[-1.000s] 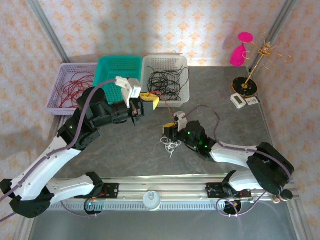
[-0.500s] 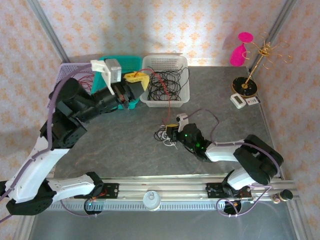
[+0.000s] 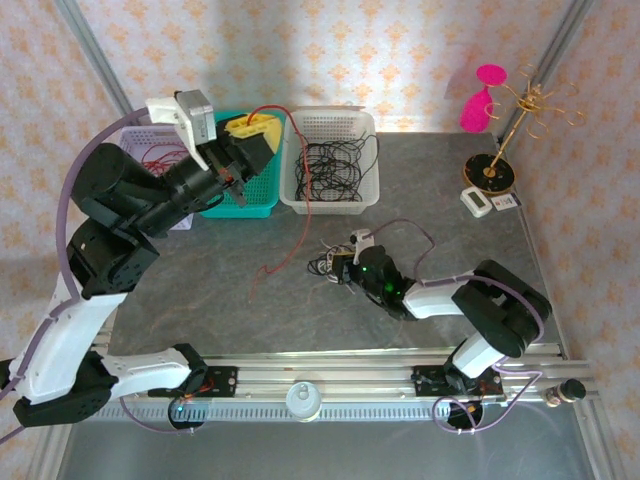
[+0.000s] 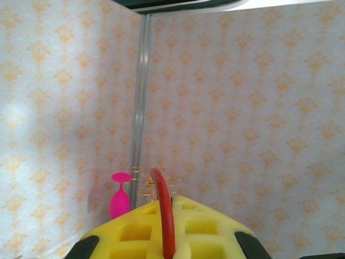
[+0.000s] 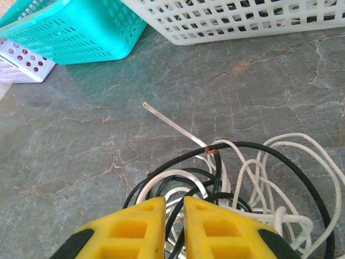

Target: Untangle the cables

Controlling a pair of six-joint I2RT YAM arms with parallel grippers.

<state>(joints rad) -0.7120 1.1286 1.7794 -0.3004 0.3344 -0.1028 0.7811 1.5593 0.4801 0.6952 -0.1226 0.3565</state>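
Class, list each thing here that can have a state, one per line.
left gripper: shut on red cable, raised.
red cable: hanging down to the table.
right gripper: slightly open at cable clump.
cable clump: tangled, on the table.
white basket: holds black cables.
lilac basket: holds red cables.

Left arm (image 3: 62,340) is done in white shells with chunky black joints, right arm (image 3: 440,297) pretty much the same, green LEDs (image 3: 366,268) lit near the wrist. Lilac-grey leads (image 3: 402,221) are strung along both. Fingers (image 4: 205,237) are padded in bright yellow blocks with square pockets.
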